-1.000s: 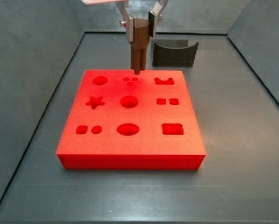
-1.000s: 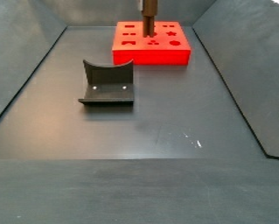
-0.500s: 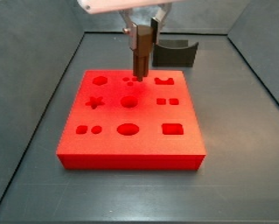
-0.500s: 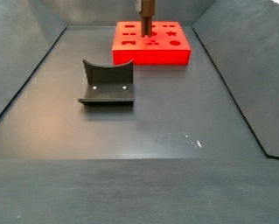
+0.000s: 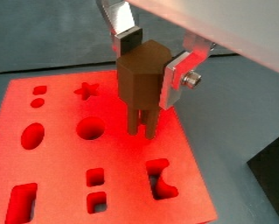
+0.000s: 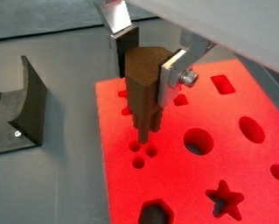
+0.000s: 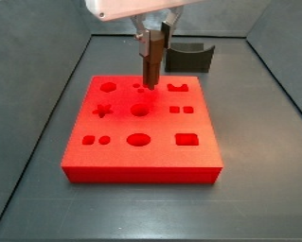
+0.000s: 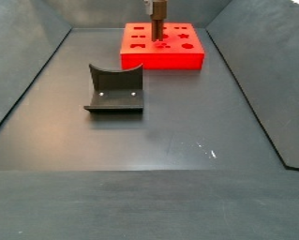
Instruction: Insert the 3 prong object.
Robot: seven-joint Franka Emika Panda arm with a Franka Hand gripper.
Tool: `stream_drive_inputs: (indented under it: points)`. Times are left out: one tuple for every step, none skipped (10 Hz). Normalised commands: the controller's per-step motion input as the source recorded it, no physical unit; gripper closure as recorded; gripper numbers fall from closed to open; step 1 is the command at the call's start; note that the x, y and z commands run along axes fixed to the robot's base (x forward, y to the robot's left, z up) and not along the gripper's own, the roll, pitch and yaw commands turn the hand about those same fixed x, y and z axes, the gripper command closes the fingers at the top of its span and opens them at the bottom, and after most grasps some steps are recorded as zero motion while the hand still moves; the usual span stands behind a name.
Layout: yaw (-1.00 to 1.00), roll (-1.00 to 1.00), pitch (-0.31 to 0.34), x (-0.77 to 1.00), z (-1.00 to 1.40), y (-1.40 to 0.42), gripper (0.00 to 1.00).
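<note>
Dark grey floor [image 8: 164, 131] w/ grey walls; red block [image 7: 140, 137] sits on it, curved dark holder [image 8: 114, 89] well apart from block. Gripper [image 5: 148, 63] hangs over block's far edge, fingers [image 5: 177, 74] clamped on 3 prong object [image 5: 139, 83], upright. Prong tips beside the trio of small holes [image 6: 142, 150]; can't tell if touching.

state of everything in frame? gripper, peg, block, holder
gripper: shut on the peg, above the red block's far edge.
peg: held upright, prongs down beside the three small holes, not in them.
red block: flat on the floor, holes unfilled.
holder: on the floor, empty, apart from the block.
</note>
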Motion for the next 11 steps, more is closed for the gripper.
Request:
stream_drive_inputs:
  points:
    - [-0.37, -0.01, 0.047, -0.06, -0.01, 0.03, 1.00]
    - [-0.37, -0.05, 0.121, -0.17, 0.00, 0.11, 1.00]
    - [-0.29, -0.07, 0.070, -0.08, 0.00, 0.02, 1.00]
    - [-0.45, -0.01, 0.041, 0.00, -0.08, 0.15, 1.00]
    - [-0.52, -0.01, 0.073, -0.15, -0.11, 0.16, 1.00]
    - [-0.45, -0.03, 0.067, -0.26, -0.11, 0.05, 1.00]
    - [-0.31, -0.07, 0.004, -0.29, -0.12, 0.03, 1.00]
    - [-0.09, -0.09, -0.004, -0.03, -0.15, 0.00, 1.00]
    - [0.00, -0.08, -0.044, 0.11, -0.12, 0.00, 1.00]
    - [0.02, -0.04, -0.037, 0.25, -0.19, 0.00, 1.00]
    - [0.15, -0.06, 0.000, 0.40, -0.18, 0.10, 1.00]
